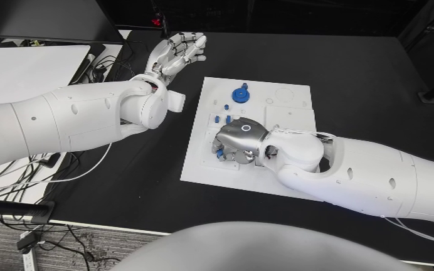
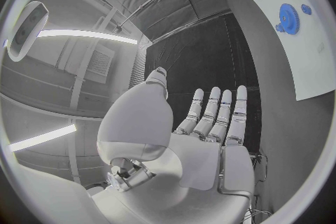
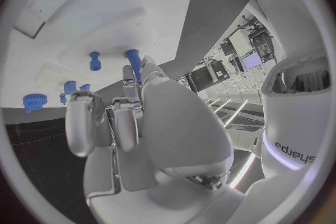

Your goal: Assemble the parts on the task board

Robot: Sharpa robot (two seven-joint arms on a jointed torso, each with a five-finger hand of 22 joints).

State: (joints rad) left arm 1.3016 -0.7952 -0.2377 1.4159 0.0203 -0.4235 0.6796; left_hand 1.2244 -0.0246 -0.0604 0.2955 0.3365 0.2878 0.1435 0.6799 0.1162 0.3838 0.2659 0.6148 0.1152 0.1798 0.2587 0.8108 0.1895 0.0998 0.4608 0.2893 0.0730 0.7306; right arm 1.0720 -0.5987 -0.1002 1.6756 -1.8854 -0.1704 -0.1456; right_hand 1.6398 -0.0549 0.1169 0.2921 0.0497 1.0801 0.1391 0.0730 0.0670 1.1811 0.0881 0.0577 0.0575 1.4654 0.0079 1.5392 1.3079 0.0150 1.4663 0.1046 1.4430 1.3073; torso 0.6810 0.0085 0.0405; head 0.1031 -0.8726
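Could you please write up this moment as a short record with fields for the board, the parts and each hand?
board: white task board in the middle of the black table
parts: blue gear standing on the board's far side; small blue pieces beside the right hand
left hand: off the board on its left side, over the table, fingers stretched out, holding nothing
right hand: low over the board's near half, fingers curled down; a blue peg shows at the fingers, grip unclear

Even, bright light falls on the task board [image 1: 271, 105]; the table [image 1: 362, 83] around it stays dark. Wrist views bend straight edges; ceiling strips glare.
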